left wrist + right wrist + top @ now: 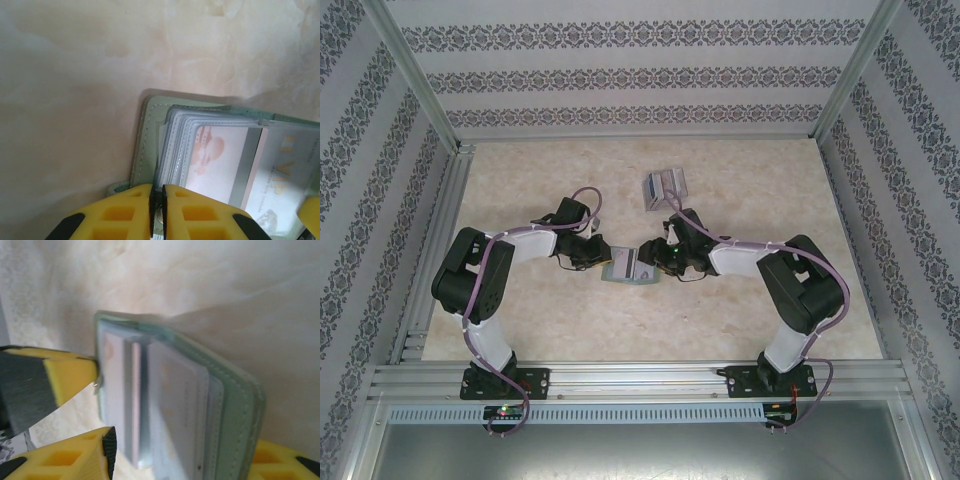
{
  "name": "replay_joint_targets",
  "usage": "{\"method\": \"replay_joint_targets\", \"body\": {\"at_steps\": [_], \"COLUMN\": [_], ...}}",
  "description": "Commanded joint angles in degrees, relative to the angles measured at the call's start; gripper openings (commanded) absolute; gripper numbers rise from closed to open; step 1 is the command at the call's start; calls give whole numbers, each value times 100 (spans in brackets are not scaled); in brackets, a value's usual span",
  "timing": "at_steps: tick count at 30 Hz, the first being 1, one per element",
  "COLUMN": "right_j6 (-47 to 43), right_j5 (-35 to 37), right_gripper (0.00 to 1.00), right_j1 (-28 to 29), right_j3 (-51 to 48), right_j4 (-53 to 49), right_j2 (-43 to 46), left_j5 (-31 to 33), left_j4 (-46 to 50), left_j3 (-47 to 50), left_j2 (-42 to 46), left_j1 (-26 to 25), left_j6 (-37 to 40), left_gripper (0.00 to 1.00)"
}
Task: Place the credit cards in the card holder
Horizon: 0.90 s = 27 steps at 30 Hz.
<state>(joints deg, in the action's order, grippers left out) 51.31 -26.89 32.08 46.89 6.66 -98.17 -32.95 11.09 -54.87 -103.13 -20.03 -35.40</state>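
I see a pale, stone-look tabletop [520, 320] with flowery striped walls [620, 60] around it and a silver metal frame [620, 385] along the near edge. My two arms meet in the middle of the tabletop, and the card holder [625, 266] is right between them. It is green and lies open like a book. In the left wrist view I can see its clear sleeves [175, 145] fanned out, with a pinkish card [220, 160] in one sleeve and a card with gold letters [292, 165] beside it. The left jaws are pinched almost all the way closed on a thin bit at the edge of the card holder [145, 145]. The right jaws stand about half open, and the card holder [200, 390] fills the gap between them, with one finger [75, 455] at the sleeve side and the other against the green cover. The credit cards [665, 187] are in the card holder's sleeves, and a clear, box-like rack sits farther back on the tabletop, well apart from the card holder and from both jaws.
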Motion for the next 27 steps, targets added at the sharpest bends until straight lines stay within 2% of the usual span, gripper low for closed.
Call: {"method": "replay_joint_targets", "body": {"at_steps": [1, 8, 15, 24, 27], "right_j6": [3, -118, -174, -538, -719], "right_j5": [-168, -117, -180, -211, -131], "right_gripper": [52, 52, 53, 53, 53], "right_j1": [100, 309, 362, 504, 513], "right_j3": [254, 677, 1042, 1756, 1956], "right_j4": [121, -118, -154, -843, -1167], "right_j2": [332, 188, -495, -1016, -1135], "left_j5": [91, 86, -39, -607, -757], "left_j4": [316, 306, 262, -24, -16], "left_j3": [114, 135, 211, 612, 791], "left_j2": [21, 113, 314, 830, 964], "left_j1": [-15, -16, -11, 133, 176], "left_j6": [51, 39, -1, -352, -365], "left_gripper": [15, 15, 15, 0, 0]}}
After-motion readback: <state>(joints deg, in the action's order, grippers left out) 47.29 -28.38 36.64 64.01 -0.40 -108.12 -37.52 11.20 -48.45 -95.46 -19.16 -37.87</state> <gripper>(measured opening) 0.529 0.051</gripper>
